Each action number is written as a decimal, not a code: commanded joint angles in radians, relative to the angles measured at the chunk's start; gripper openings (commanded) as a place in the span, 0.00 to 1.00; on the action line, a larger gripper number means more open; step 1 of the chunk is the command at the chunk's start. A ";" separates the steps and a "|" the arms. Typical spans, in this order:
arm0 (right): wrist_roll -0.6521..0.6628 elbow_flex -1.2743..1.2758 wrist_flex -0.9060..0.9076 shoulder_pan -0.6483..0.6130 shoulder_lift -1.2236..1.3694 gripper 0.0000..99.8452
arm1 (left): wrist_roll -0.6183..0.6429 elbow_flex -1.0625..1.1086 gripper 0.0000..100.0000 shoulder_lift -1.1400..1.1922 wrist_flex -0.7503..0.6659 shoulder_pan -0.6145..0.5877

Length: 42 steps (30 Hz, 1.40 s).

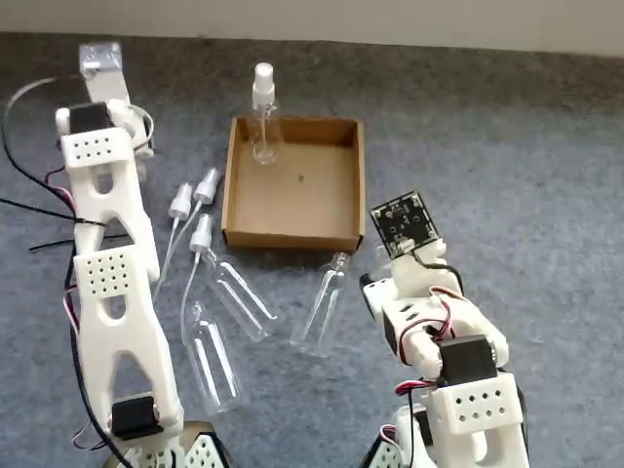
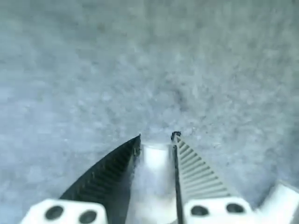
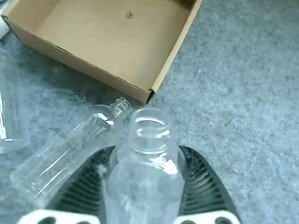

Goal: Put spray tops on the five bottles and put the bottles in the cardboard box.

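The right gripper (image 3: 145, 161) is clamped on a clear bottle (image 3: 145, 186), with one dark finger against each side of its body. The bottle's long axis runs straight out from the gripper. Its open, uncapped neck points far-left at the near right corner of the cardboard box (image 3: 96, 71), just short of that corner and over the grey carpet (image 3: 243, 93).

The right wrist view gives this grip close up. It also shows a second bottle (image 3: 60, 158) lying just to the left, neck toward the box's near wall.

The high view adds the wider layout. That lying bottle (image 1: 322, 302) is there, with two more bottles (image 1: 242, 295) lying further left and loose spray tops (image 1: 207, 185) left of the box. A capped bottle (image 1: 263, 127) is at the box's far wall, top pointing up.

At the far left, the left gripper (image 2: 155, 140) has its fingers narrowly apart around a white piece (image 2: 156, 161), too blurred to identify.
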 commanded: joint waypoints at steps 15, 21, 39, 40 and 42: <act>-0.005 -0.016 -0.047 0.001 -0.021 0.00 | -0.002 -0.018 0.04 -0.972 0.233 -0.008; -0.009 -0.019 -0.240 0.002 -0.015 0.00 | -0.080 0.788 0.04 -1.460 0.226 0.039; -0.097 0.249 -0.865 -0.397 -0.021 0.00 | 0.057 1.621 0.04 -2.167 -0.336 0.489; -0.100 0.263 -0.871 -0.400 -0.021 0.00 | 0.066 1.639 0.04 -2.181 -0.394 0.518; -0.103 0.282 -0.885 -0.401 -0.021 0.00 | 0.072 1.690 0.04 -2.203 -0.528 0.576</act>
